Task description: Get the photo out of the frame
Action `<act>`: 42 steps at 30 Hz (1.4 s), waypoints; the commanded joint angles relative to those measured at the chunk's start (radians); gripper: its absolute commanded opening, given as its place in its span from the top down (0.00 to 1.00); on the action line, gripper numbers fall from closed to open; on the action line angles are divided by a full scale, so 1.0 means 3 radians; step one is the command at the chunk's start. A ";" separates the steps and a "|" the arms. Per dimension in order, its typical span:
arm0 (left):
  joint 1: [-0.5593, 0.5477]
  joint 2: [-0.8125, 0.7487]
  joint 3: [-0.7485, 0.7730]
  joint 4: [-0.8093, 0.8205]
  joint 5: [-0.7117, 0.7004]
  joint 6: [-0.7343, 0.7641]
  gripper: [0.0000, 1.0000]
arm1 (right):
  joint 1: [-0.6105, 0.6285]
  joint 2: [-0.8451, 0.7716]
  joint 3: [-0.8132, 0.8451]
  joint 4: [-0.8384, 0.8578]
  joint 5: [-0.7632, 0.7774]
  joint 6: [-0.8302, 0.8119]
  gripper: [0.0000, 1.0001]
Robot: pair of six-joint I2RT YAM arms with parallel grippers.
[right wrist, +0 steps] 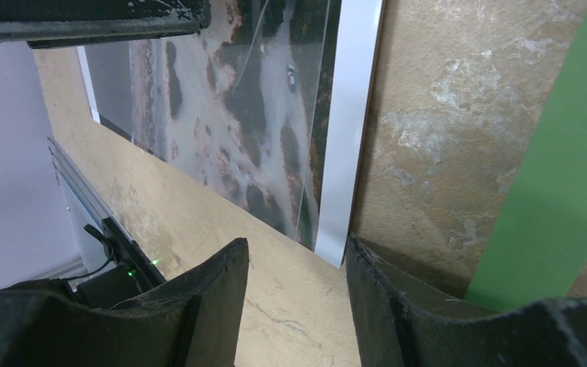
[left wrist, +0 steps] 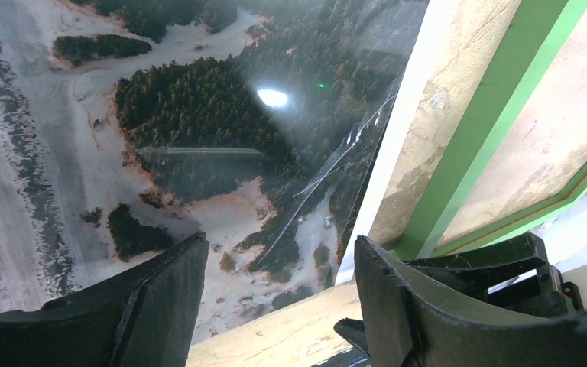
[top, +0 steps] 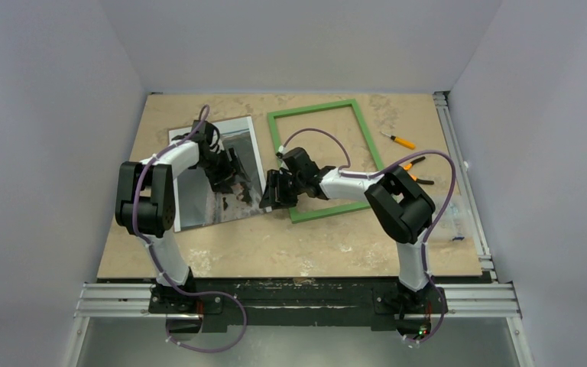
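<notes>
One glossy grey-and-dark landscape photo (top: pixel 199 202), white-margined, just beside the green frame (top: pixel 313 108) (left and right jaws parted, unladen)

Worktop: I see a pale beige board (top: pixel 298 245), mottled with lighter blotches, and it carries everything else here.
Small tool: a slim tool with an orange-yellow handle (top: pixel 400 141) lies flat near the worktop's far right corner. I can't tell what kind it is.
Pliers: a pair with orange and black handles (top: pixel 416 161) lies just nearer than that tool, towards the right edge, and is partly hidden.
Clear box: a small see-through plastic box (top: pixel 458 223) sits at the right edge, towards the near right corner.
Side rail: an aluminium rail (top: pixel 458 164) runs along the right edge.
Front rail: an aluminium rail (top: pixel 115 298) runs along the near edge.
Walls: plain grey panels (top: pixel 298 38) close in the left, far and right sides.
</notes>
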 commanded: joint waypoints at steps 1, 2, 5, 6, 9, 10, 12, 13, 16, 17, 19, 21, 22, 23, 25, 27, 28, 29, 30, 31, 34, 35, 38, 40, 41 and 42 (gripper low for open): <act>0.0005 0.0058 0.0071 -0.0038 -0.0024 -0.0011 0.32 | 0.0006 -0.0146 0.0143 -0.0062 0.0044 -0.0058 0.51; 0.0005 0.0063 0.0072 -0.0043 -0.0020 -0.0009 0.32 | 0.0010 -0.0163 0.0123 -0.0047 0.0036 -0.0047 0.51; 0.0005 0.0070 0.0080 -0.0047 -0.0014 -0.0007 0.33 | 0.0009 -0.0209 0.0071 -0.0001 0.0040 -0.0034 0.51; 0.0005 0.0068 0.0084 -0.0048 -0.0015 -0.0007 0.33 | 0.0010 -0.0202 0.0071 0.0004 0.0020 -0.0033 0.51; 0.0005 0.0070 0.0085 -0.0050 -0.0014 -0.0004 0.33 | 0.0009 -0.0189 0.0089 0.0022 -0.0024 -0.0005 0.51; 0.0005 0.0068 0.0085 -0.0052 -0.0014 -0.0005 0.33 | 0.0010 -0.0198 0.0069 0.0059 -0.0050 0.0016 0.51; 0.0005 0.0068 0.0080 -0.0051 -0.0015 -0.0002 0.33 | 0.0010 -0.0210 0.0042 0.0170 -0.0090 0.0056 0.51; 0.0005 0.0070 0.0081 -0.0052 -0.0014 -0.0005 0.33 | 0.0009 -0.0205 0.0031 0.0199 -0.0104 0.0073 0.51; 0.0005 0.0072 0.0080 -0.0043 -0.0016 -0.0003 0.33 | 0.0007 -0.0182 -0.0001 0.0316 -0.0199 0.0162 0.51; 0.0005 0.0076 0.0080 -0.0045 -0.0014 -0.0002 0.33 | 0.0009 -0.0177 -0.0037 0.0394 -0.0254 0.0225 0.52; 0.0005 0.0080 0.0080 -0.0038 -0.0015 -0.0002 0.33 | 0.0008 -0.0161 -0.0090 0.0547 -0.0338 0.0353 0.53; 0.0005 0.0086 0.0085 -0.0047 -0.0009 -0.0002 0.33 | 0.0008 -0.0121 -0.0083 0.0548 -0.0349 0.0397 0.54; 0.0005 0.0085 0.0085 -0.0042 -0.0009 -0.0005 0.33 | 0.0007 -0.0097 -0.0084 0.0548 -0.0359 0.0423 0.56; 0.0005 0.0086 0.0085 -0.0039 -0.0010 -0.0003 0.33 | 0.0010 -0.0077 -0.0085 0.0533 -0.0349 0.0441 0.58; 0.0005 0.0083 0.0082 -0.0040 -0.0009 0.0003 0.33 | 0.0009 -0.0062 -0.0085 0.0426 -0.0251 0.0436 0.58; 0.0005 0.0085 0.0084 -0.0042 -0.0009 0.0003 0.33 | 0.0010 -0.0077 -0.0097 0.0319 -0.0158 0.0399 0.58; 0.0005 0.0086 0.0085 -0.0038 -0.0011 0.0002 0.33 | 0.0008 -0.0092 -0.0101 0.0273 -0.0122 0.0376 0.58; 0.0005 0.0086 0.0085 -0.0041 -0.0009 0.0000 0.33 | 0.0007 -0.0100 -0.0120 0.0252 -0.0097 0.0360 0.58; 0.0005 0.0086 0.0085 -0.0040 -0.0009 0.0002 0.33 | 0.0010 -0.0120 -0.0136 0.0232 -0.0062 0.0344 0.58; 0.0005 0.0086 0.0089 -0.0041 -0.0009 0.0002 0.33 | 0.0008 -0.0127 -0.0141 0.0194 -0.0017 0.0336 0.58; 0.0005 0.0086 0.0090 -0.0042 -0.0009 0.0004 0.33 | 0.0010 -0.0137 -0.0177 0.0173 0.0036 0.0323 0.58; 0.0005 0.0086 0.0090 -0.0038 -0.0011 0.0006 0.33 | 0.0010 -0.0138 -0.0190 0.0182 0.0043 0.0328 0.58; 0.0005 0.0084 0.0099 -0.0043 -0.0014 0.0008 0.33 | 0.0010 -0.0109 -0.0189 0.0186 0.0017 0.0329 0.59; 0.0005 0.0085 0.0100 -0.0047 -0.0017 0.0010 0.33 | 0.0010 -0.0095 -0.0190 0.0188 0.0012 0.0339 0.59; 0.0008 0.0083 0.0100 -0.0044 -0.0015 0.0016 0.33 | 0.0010 -0.0096 -0.0193 0.0200 0.0012 0.0343 0.59; 0.0006 0.0086 0.0100 -0.0043 -0.0014 0.0012 0.33 | 0.0010 -0.0093 -0.0194 0.0214 0.0008 0.0351 0.59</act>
